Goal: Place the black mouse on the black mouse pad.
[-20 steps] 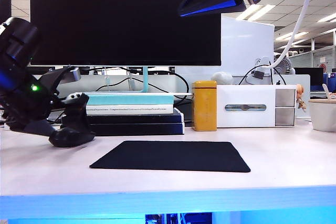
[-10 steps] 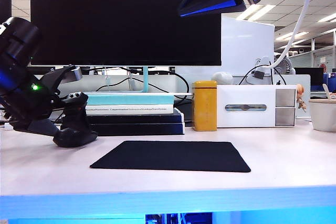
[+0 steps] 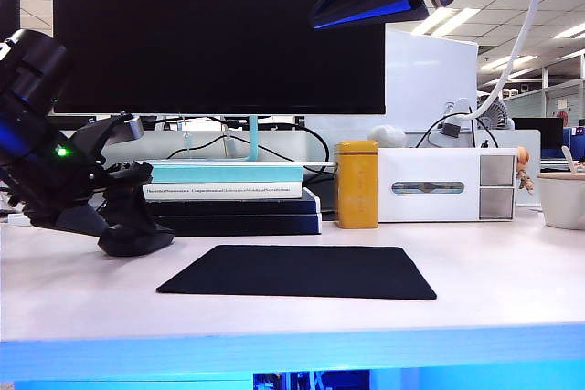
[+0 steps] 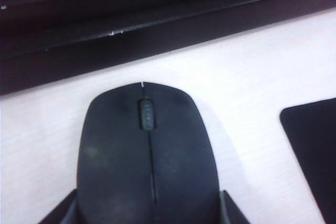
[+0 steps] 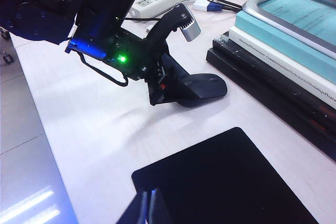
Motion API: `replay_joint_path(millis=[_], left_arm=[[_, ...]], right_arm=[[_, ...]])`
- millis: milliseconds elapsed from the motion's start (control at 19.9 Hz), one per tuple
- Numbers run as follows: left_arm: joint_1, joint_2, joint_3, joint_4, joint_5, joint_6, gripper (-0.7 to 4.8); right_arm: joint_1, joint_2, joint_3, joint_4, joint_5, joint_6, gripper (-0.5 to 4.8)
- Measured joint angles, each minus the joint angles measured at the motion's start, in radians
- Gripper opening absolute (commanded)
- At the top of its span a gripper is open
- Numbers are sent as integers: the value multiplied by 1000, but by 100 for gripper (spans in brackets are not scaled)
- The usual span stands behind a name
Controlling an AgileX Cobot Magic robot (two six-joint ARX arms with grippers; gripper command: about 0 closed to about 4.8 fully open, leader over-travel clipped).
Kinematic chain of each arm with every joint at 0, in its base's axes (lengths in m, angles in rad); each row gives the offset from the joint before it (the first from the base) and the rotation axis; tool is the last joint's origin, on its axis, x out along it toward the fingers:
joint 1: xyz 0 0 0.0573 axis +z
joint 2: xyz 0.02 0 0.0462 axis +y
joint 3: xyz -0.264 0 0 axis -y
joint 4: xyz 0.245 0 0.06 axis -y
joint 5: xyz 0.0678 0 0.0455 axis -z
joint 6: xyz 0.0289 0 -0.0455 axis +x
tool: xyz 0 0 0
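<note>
Left end effector fingers straddle the black mouse (grip unclear); right end effector clenched above the black mouse pad

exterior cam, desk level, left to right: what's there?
left gripper around the black mouse → black mouse pad → yellow tin → white box → white bowl at the right edge. The right gripper hangs above the pad.

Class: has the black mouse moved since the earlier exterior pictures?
Yes: the black mouse slid slightly right, toward the black mouse pad, between the left hand's fingers.
</note>
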Motion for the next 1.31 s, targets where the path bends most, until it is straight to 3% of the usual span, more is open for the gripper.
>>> replay_joint_path(millis=[201, 301, 603, 703, 1306], left_arm=[[0, 0, 0, 0, 0, 0, 158], [0, 0, 2, -2, 3, 0, 117], [0, 2, 23, -25, 23, 0, 110], [0, 2, 23, -25, 27, -4, 76], [0, -45, 63, -68, 84, -24, 75]], right_arm=[[0, 0, 0, 0, 0, 0, 30], [0, 0, 0, 0, 0, 0, 30], [0, 0, 0, 0, 0, -1, 30], [0, 0, 0, 0, 3, -7, 30], [0, 0, 0, -70, 72, -48, 30]])
